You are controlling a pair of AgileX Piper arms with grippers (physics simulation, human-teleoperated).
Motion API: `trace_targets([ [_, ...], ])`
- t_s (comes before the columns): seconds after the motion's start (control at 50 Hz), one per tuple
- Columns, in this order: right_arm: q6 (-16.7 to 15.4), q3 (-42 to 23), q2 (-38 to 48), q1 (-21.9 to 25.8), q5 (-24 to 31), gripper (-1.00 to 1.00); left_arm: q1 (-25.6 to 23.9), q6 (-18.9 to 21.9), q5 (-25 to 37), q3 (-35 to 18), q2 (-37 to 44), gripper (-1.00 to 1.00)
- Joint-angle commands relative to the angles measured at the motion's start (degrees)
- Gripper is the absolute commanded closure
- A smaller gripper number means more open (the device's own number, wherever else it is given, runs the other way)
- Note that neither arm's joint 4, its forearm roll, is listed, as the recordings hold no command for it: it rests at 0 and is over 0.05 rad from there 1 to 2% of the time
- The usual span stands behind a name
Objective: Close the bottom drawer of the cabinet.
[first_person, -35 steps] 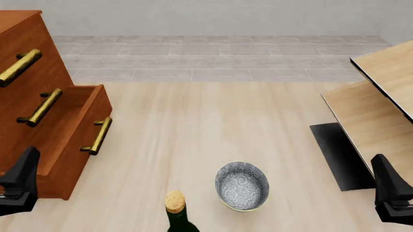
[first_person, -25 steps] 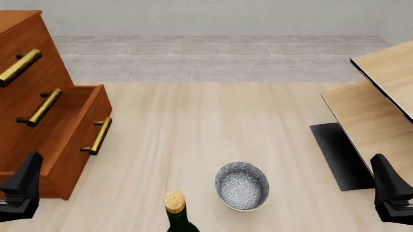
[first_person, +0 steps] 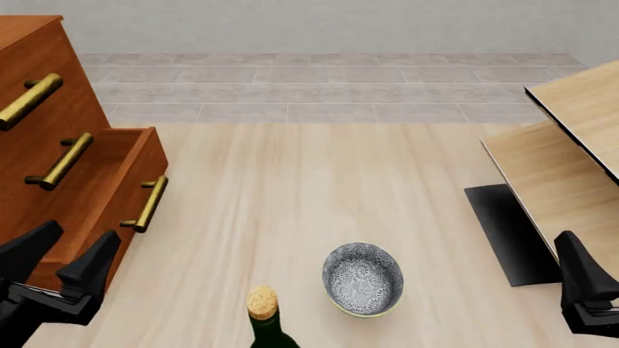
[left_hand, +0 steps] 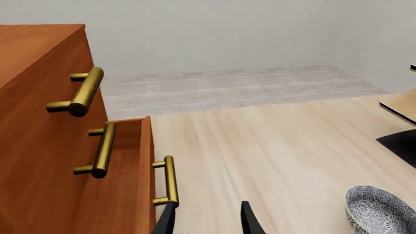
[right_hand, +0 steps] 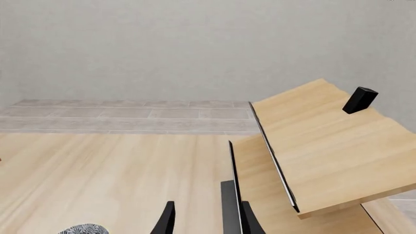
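Note:
The reddish-brown cabinet (first_person: 39, 65) stands at the far left and also shows in the left wrist view (left_hand: 39, 97). Its bottom drawer (first_person: 111, 210) is pulled out, with its brass bar handle (first_person: 145, 204) facing the table. In the left wrist view the drawer front (left_hand: 123, 195) and its handle (left_hand: 170, 180) lie just ahead of the fingers. My left gripper (first_person: 80, 233) (left_hand: 206, 217) is open and empty, close to the drawer front's near end, not touching. My right gripper (right_hand: 206, 217) (first_person: 578, 272) is open and empty at the near right.
A patterned grey bowl (first_person: 364, 279) (left_hand: 380, 212) and a corked dark bottle (first_person: 263, 319) stand at the near middle. Pale light-wood furniture with black edging (first_person: 561, 152) (right_hand: 325, 141) slants along the right, with a black patch (first_person: 508, 232) under it.

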Motion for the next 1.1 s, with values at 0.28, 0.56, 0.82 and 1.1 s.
trace_targets([
  [0.28,-0.58,0.11,0.02,0.44,-0.19,-1.00,-9.35,-2.07,-31.08,0.05,38.97,-1.00],
  [0.56,-0.35,0.00,0.04,0.76,-0.09,-1.00,-8.92,-4.89,-56.42,0.05,69.75,-1.00],
  [0.82,-0.36,0.02,0.05,1.00,-0.13,-1.00,-4.02,-6.43,-57.89,-0.59,76.59,-1.00],
  [1.1,-0.55,-0.03,-0.06,0.90,-0.10,-1.00,4.06,-4.67,-57.89,-3.49,81.97,-1.00],
])
